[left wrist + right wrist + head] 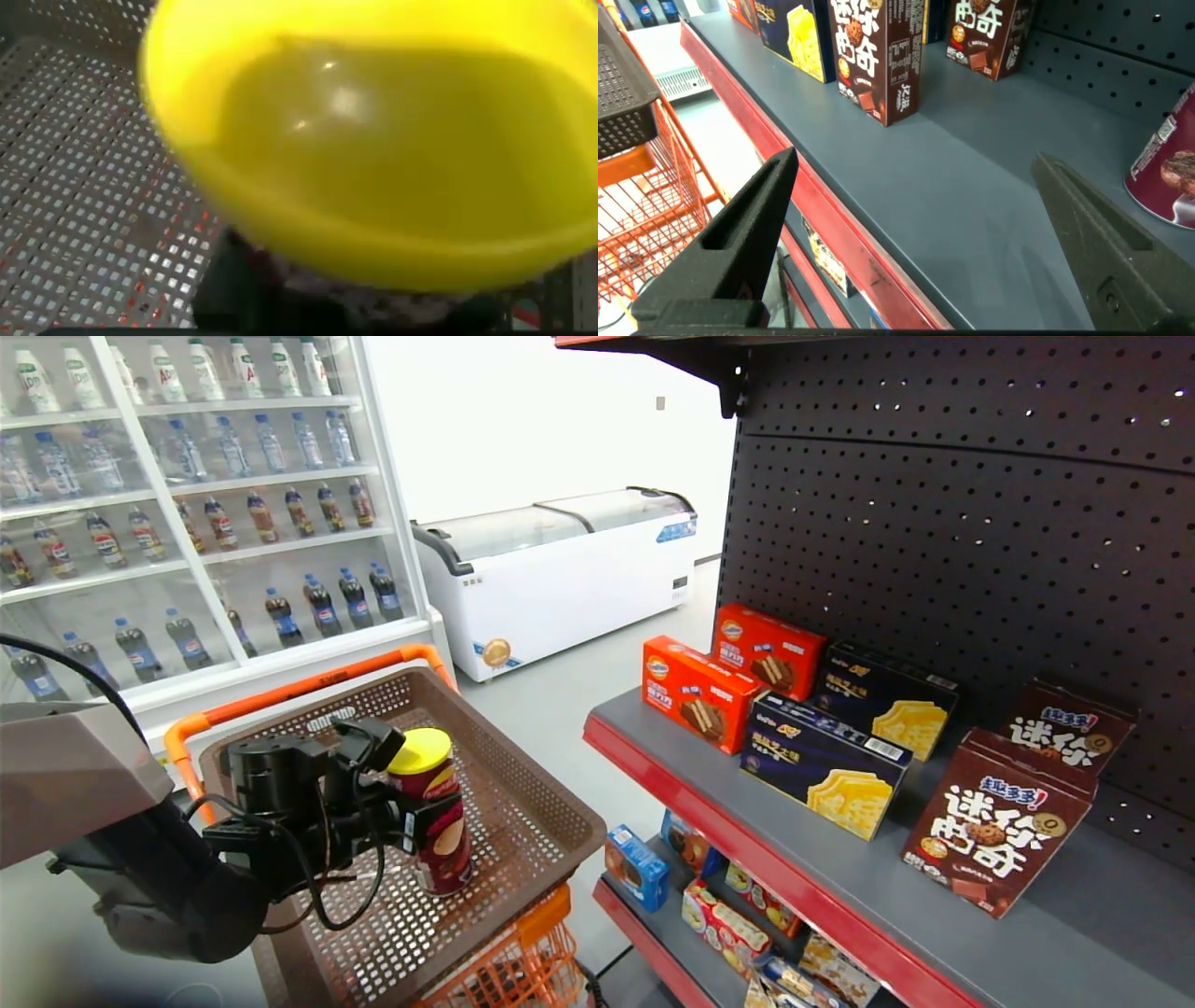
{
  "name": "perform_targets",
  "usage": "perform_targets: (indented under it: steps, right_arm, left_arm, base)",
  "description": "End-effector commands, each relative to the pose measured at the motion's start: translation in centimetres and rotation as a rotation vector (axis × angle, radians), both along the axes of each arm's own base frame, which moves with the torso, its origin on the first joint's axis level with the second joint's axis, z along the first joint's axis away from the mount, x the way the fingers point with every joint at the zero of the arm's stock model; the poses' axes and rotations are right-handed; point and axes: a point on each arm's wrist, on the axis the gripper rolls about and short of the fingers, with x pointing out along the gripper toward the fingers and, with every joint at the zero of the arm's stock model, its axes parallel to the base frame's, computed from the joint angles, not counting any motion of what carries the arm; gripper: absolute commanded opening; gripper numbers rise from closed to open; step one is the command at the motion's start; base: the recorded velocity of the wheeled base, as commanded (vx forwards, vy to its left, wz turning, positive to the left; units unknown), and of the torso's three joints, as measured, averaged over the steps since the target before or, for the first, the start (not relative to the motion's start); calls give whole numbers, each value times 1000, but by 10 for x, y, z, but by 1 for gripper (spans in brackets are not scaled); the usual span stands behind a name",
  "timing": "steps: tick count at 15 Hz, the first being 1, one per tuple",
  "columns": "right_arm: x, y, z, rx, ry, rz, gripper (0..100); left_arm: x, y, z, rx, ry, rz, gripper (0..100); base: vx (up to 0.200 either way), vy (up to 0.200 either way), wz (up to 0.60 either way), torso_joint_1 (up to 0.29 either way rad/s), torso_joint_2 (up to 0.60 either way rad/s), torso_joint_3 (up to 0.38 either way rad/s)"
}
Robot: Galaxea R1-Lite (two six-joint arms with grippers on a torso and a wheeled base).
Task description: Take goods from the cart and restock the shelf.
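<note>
The left pincer [428, 817] is clenched around a red can [451, 859] with a yellow lid, and the cart's brown basket [553, 814] lies beneath it. The right pincer [915, 245] hangs released above the grey shelf [952, 187], with another can [1169, 177] near it.

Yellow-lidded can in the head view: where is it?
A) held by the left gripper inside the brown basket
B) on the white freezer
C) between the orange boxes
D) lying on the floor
A: the left gripper clamps the can upright inside the brown basket.
</note>
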Motion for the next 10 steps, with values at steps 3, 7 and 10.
perform_targets:
  steps: [3, 7, 10]
  right_arm:
    - [0, 0, 0, 0, 1, 0, 100]
    - [0, 0, 0, 0, 1, 0, 100]
    - [0, 0, 0, 0, 1, 0, 100]
  left_arm:
    - [2, -9, 5, 20, -31, 10, 0]
    - [-12, -22, 42, -15, -217, 38, 0]
    - [-33, -20, 48, -8, -178, 27, 0]
  base:
    - [0, 0, 0, 0, 0, 0]
    - [0, 0, 0, 0, 0, 0]
    - [0, 0, 0, 0, 0, 0]
